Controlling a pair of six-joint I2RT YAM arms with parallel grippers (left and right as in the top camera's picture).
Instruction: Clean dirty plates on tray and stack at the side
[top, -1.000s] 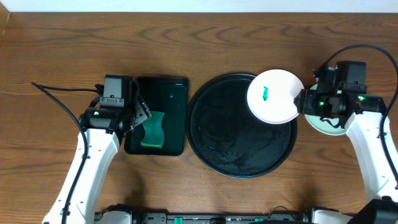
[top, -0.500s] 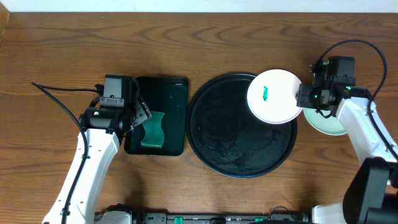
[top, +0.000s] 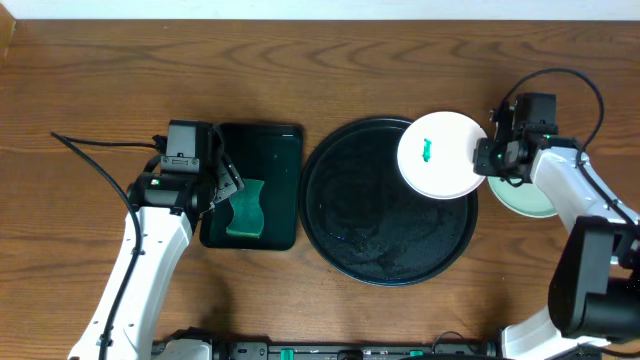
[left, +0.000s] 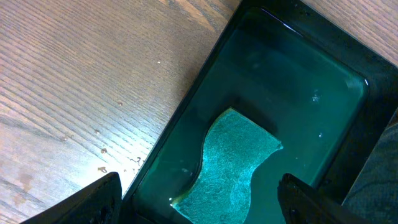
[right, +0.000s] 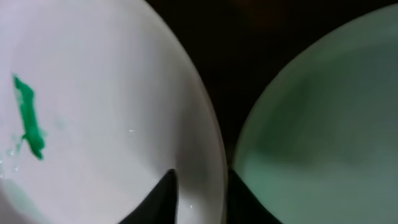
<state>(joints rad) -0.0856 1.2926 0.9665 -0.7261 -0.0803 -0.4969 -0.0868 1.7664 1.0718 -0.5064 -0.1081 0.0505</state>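
A white plate (top: 440, 155) with a green smear (top: 426, 151) rests over the upper right rim of the round black tray (top: 390, 245). My right gripper (top: 485, 160) is at the plate's right edge. In the right wrist view its jaws (right: 199, 180) straddle the rim of the white plate (right: 93, 112), one finger on the inside and one outside, closing on it. A pale mint plate (top: 528, 203) lies on the table just right of the tray, partly under the right arm; it also shows close by in the wrist view (right: 323, 124). My left gripper (left: 199, 199) hangs open above a green sponge (left: 233, 155).
The sponge (top: 245, 208) lies in a small black rectangular tray (top: 270, 150) holding water, left of the round tray. A black cable (top: 95, 145) trails over the table at the far left. The table's far edge runs along the top.
My right gripper has shifted left and down to the white plate's rim, and its jaws have narrowed onto it. The plate and the left arm have not moved.
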